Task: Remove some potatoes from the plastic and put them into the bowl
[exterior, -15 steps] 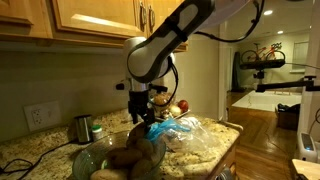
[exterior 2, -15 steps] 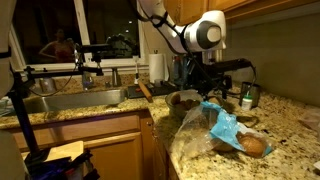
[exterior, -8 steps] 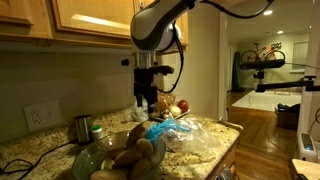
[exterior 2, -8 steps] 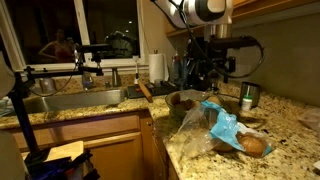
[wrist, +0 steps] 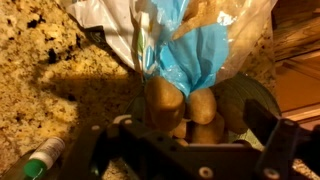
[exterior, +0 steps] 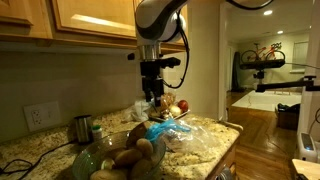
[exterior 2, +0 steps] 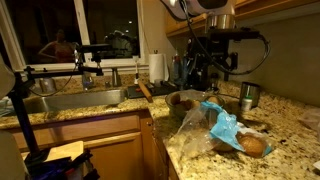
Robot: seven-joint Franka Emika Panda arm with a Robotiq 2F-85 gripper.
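My gripper (exterior: 153, 98) hangs open and empty, high above the counter in both exterior views, over the spot where bowl and bag meet. In the wrist view its dark fingers (wrist: 285, 146) frame the scene from below. The clear glass bowl (exterior: 92, 156) holds several tan-brown potatoes (exterior: 128, 155); the wrist view shows these potatoes (wrist: 165, 100) just below the bag's blue edge, inside the bowl (wrist: 252, 98). The crinkled plastic (exterior: 190, 137) lies beside the bowl, blue at the top (wrist: 185, 50) and clear below. Another potato (exterior 2: 254, 146) sits inside the plastic (exterior 2: 226, 127).
A small dark metal cup (exterior: 83, 127) stands by the wall near an outlet. Red and pale round produce (exterior: 175, 105) is piled behind the bag. A sink (exterior 2: 70, 100) and a paper towel roll (exterior 2: 157, 67) lie past the bowl (exterior 2: 184, 101). A green-capped white tube (wrist: 44, 156) stands on the granite.
The arm has risen well above the bowl and straightened to point down. The gripper stayed open and empty. Bowl, bag and potatoes have not moved.
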